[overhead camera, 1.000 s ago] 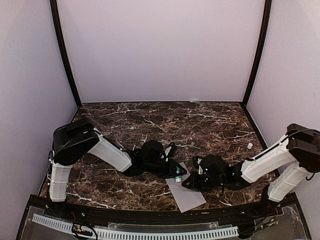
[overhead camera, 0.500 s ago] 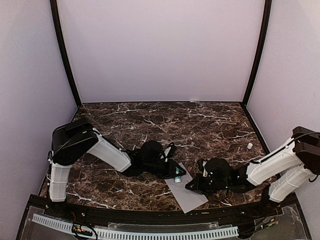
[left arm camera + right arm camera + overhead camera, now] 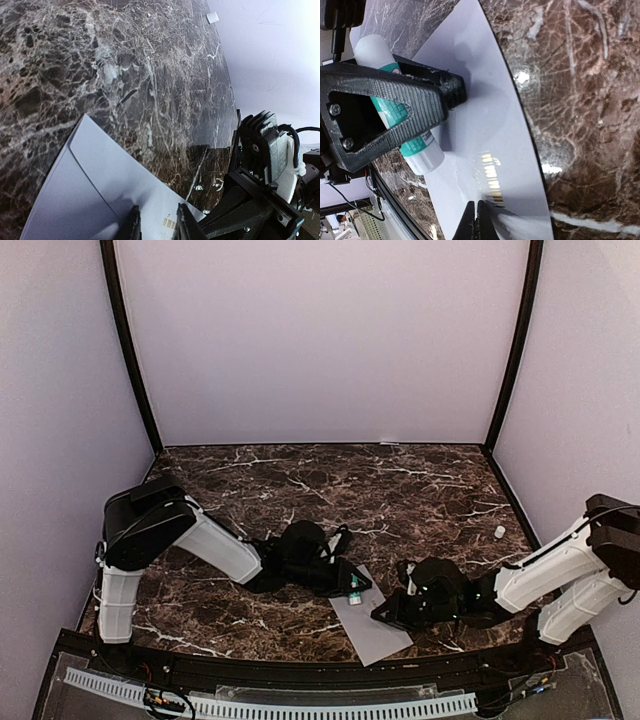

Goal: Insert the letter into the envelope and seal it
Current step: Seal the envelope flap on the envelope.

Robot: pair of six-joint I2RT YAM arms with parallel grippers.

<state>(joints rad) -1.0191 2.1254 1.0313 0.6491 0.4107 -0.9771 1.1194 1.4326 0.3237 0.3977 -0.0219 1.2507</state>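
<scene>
The grey envelope (image 3: 374,633) lies flat near the table's front edge, with a gold barcode print (image 3: 491,173) on it. My left gripper (image 3: 353,586) hovers over the envelope's far end, shut on a white and teal glue stick (image 3: 418,149). In the right wrist view the left gripper's black fingers (image 3: 395,102) clamp the tube. In the left wrist view the left gripper (image 3: 157,221) frames the envelope (image 3: 95,185). My right gripper (image 3: 476,214) is shut, its tips down on the envelope (image 3: 485,95) next to the print; from above the right gripper (image 3: 378,616) sits at the envelope's right side. The letter is hidden.
A small white object (image 3: 499,532) lies on the dark marble table (image 3: 330,490) at the right, near the wall, and shows far off as a white object (image 3: 212,17). Lilac walls enclose three sides. A black rail (image 3: 300,672) runs along the front edge.
My right gripper has slid a little to the right across the envelope, its arm drawing back. The left arm and the glue stick have stayed put.
</scene>
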